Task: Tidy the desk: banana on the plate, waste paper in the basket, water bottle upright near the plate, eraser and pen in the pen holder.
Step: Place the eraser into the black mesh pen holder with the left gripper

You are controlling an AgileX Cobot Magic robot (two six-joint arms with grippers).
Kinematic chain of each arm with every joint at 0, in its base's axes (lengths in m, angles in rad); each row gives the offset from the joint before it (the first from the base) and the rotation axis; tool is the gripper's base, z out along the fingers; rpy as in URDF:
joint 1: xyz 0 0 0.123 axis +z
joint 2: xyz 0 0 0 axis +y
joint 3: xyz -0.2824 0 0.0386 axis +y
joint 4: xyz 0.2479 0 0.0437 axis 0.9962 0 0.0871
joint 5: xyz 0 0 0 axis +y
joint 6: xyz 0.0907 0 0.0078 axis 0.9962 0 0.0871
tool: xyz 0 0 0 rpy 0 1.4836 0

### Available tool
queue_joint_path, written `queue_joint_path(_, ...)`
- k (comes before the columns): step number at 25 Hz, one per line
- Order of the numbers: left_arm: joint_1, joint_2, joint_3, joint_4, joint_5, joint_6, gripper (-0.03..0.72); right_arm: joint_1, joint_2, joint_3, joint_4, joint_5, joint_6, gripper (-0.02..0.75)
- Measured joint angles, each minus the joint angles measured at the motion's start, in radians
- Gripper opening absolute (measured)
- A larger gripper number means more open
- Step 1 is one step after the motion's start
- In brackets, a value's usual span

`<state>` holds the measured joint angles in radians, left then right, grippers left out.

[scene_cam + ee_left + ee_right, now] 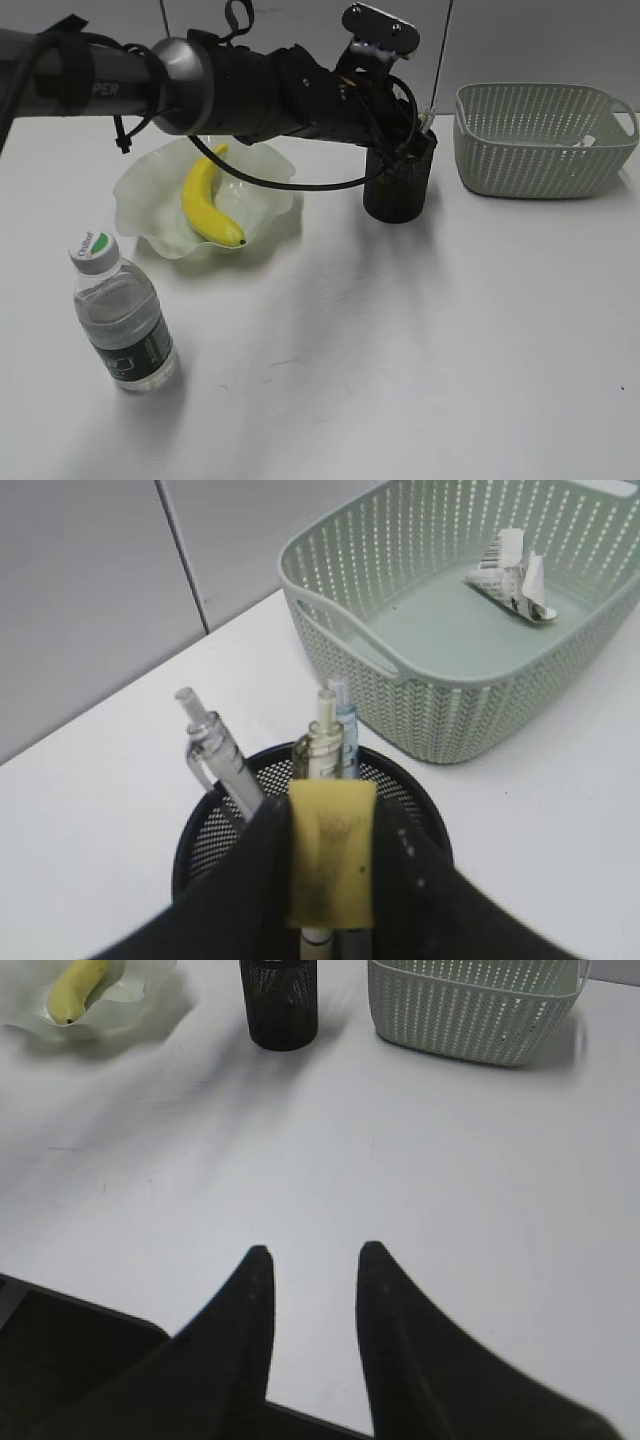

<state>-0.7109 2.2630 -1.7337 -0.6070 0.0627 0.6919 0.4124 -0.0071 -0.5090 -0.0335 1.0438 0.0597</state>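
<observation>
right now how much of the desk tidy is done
Mostly done: the yellow banana lies on the frosted green plate, the crumpled paper is in the sage woven basket, the clear water bottle stands upright near the plate. In hand: the left gripper holds a yellow eraser over the black mesh pen holder, which already has pens.

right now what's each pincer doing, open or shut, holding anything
Left pincer: shut on a yellow eraser, over the pen holder.
Right pincer: open, empty, above the desk.

I see open white desk (pixel 420 340) toward the near right corner, black wire-mesh pen holder (pixel 398 185) and sage-green woven basket (pixel 540 140) blocking the far edge, clear plastic water bottle (pixel 122 325) near left.
</observation>
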Motion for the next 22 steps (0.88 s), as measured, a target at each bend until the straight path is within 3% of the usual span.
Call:
queue_joint_path(2,0.0,0.0,0.0,-0.003,0.0,0.0,0.215,0.0,0.0,0.0,0.0,0.0,0.001,0.238)
queue_joint_path(6,0.0,-0.001,0.0,-0.004,-0.007,0.0,0.412,0.0,0.0,0.0,0.0,0.0,0.001,0.238)
queue_joint_path(9,0.0,-0.015,0.0,-0.004,0.011,0.0,0.479,0.0,0.0,0.0,0.0,0.0,0.001,0.238)
queue_joint_path(12,0.0,-0.065,0.0,-0.005,0.082,0.0,0.472,0.0,0.0,0.0,0.0,0.0,0.001,0.237)
queue_joint_path(16,0.011,-0.202,0.025,-0.008,0.196,-0.012,0.356,0.0,0.0,0.0,0.0,-0.001,0.001,0.237)
queue_joint_path(19,0.023,-0.344,0.133,-0.011,0.233,-0.044,0.305,0.0,0.0,0.0,0.0,-0.001,0.001,0.237)
queue_joint_path(22,0.028,-0.519,0.325,-0.006,0.233,-0.065,0.293,0.0,0.0,0.0,-0.001,-0.001,0.001,0.237)
